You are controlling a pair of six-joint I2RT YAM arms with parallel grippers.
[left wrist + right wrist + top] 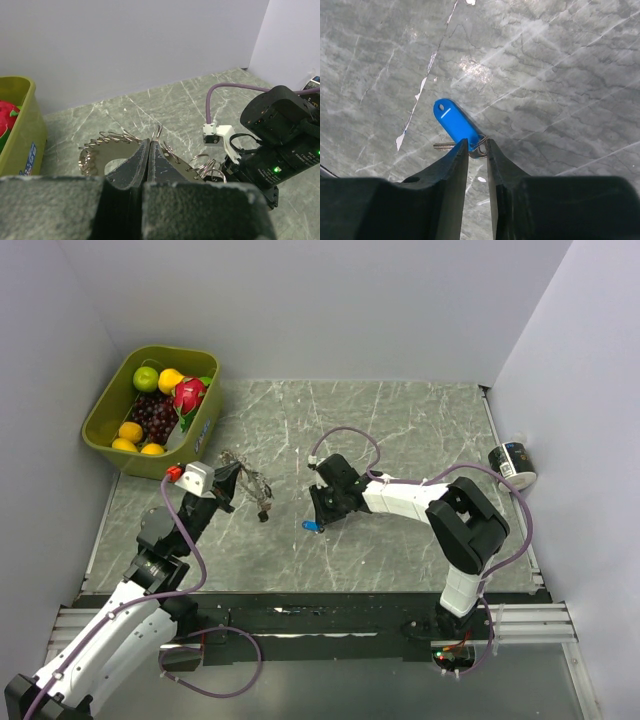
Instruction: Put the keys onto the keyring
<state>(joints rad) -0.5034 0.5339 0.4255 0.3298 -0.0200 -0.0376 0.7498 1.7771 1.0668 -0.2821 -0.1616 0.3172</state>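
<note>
Top view: grey-green marble-look table [400, 430] w/ white veins, pale walls on three sides. An olive plastic fruit basket [100, 415] sits at the far-left corner, and a tape roll [513, 462] is by the right wall. The left gripper [232, 480] is just in front of the basket, holding the keyring [250, 483], a broad, flat silvery plate w/ small wire rings along its edge, off the slab. The right gripper [318, 520] points down mid-table over the blue key [311, 526]. A purple cable [350, 432] arcs behind it.

Left wrist: left gripper [150, 147] has its dark pads pressed together on the keyring [112, 137]. The rim is bumpy w/ coiled loops sticking up. The basket [22, 130] is at left; the right arm [280, 125], in black casing, is close at right.

Right wrist: the blue key [452, 120] lies flat on the table [560, 75], w/ a glossy oblong plastic head and its metal blade poking out left. The right gripper [477, 150] stands narrowly apart, tips either side of the key's small split ring. Can't tell if it's pinched.
</note>
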